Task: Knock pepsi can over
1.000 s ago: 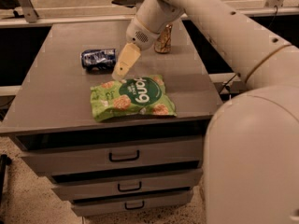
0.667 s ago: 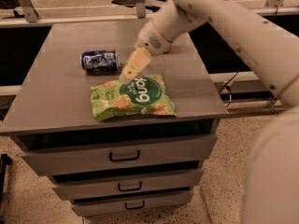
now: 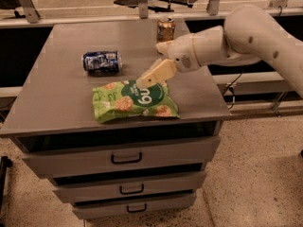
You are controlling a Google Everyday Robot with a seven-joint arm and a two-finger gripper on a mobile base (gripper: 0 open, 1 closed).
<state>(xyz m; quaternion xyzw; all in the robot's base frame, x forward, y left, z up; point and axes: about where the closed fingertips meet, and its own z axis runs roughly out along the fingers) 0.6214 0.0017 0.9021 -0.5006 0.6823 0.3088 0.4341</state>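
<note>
Hovering at top edge of green snack bag, tan fingers of gripper wide open, gripping nothing, tips angled down-left; contact with bag unclear. White arm reaches in from right of bag. Pepsi can lies on its side up-left of bag, apart from gripper. Gold can stands upright behind bag, near far edge of grey cabinet top. Below bag, three drawers shut, contents hidden.
</note>
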